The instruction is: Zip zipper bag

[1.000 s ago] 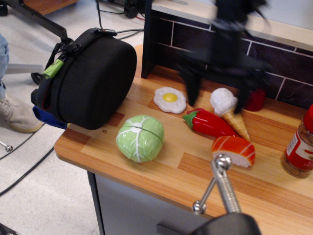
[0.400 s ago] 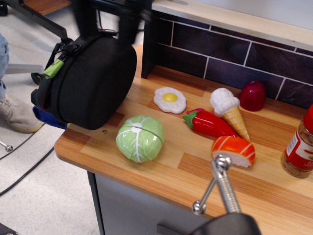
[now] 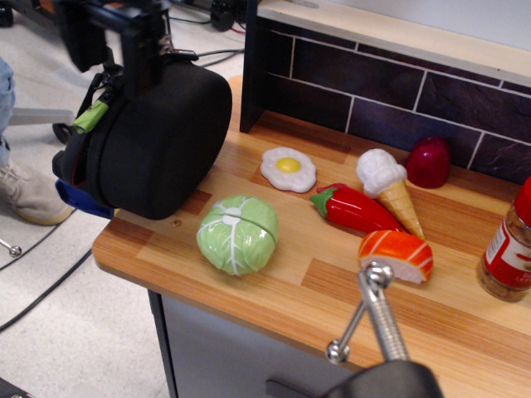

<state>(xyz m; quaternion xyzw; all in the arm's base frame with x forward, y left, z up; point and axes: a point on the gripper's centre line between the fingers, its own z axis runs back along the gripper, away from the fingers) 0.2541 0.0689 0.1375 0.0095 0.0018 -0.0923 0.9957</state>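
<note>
The zipper bag (image 3: 162,141) is a large black rounded case standing on its edge at the left end of the wooden counter (image 3: 315,290), partly overhanging it. Its green tag (image 3: 91,116) and blue trim (image 3: 81,199) are on its left side, by the zipper edge. My gripper (image 3: 119,73) is at the top left, just above the bag's upper left edge. Its two dark fingers (image 3: 153,62) are spread apart and hold nothing. The zipper pull is not clear to see.
Toy foods lie to the right of the bag: a green cabbage (image 3: 238,234), fried egg (image 3: 288,170), red pepper (image 3: 357,209), ice cream cone (image 3: 388,186), salmon sushi (image 3: 398,253) and red apple (image 3: 429,162). A spice bottle (image 3: 508,249) stands far right. A metal clamp (image 3: 373,315) sticks up in front.
My gripper has swept from above the toy foods at the right to the left, and now hangs over the bag's top left edge. The bag and toys have not moved.
</note>
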